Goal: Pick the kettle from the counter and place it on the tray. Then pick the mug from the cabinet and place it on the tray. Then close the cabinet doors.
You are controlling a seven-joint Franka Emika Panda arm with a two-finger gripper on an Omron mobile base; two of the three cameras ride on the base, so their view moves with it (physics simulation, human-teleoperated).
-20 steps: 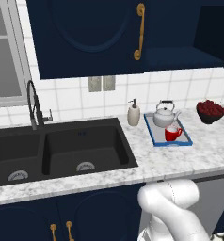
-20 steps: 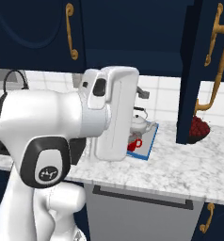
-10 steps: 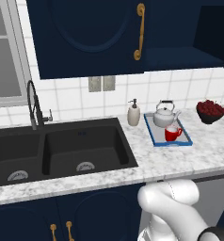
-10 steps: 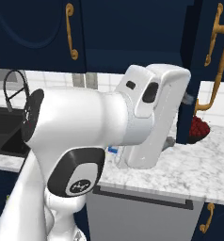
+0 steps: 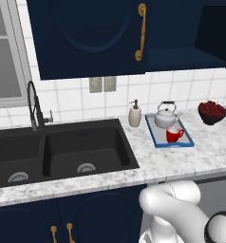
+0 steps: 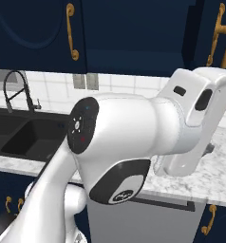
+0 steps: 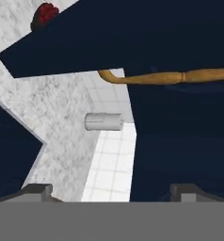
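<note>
The kettle and the red mug both stand on the blue-rimmed tray, kettle at the back, mug just in front of it, on the marble counter to the right of the black double sink. A cream soap dispenser stands just left of the tray's far corner, and a dark bowl of red fruit sits well to the right near the tiled wall. Above, the left cabinet door with its brass bar handle lies flat against the wall cabinet, while the navy shelf beside it is exposed. In the hand view the right cabinet door swung outward looms close, its brass handle running across the frame, with the fruit bowl and counter beyond. The gripper faces this door with its jaws spread wide apart and nothing between them. In the right base view the white arm hides the tray and much of the counter.
</note>
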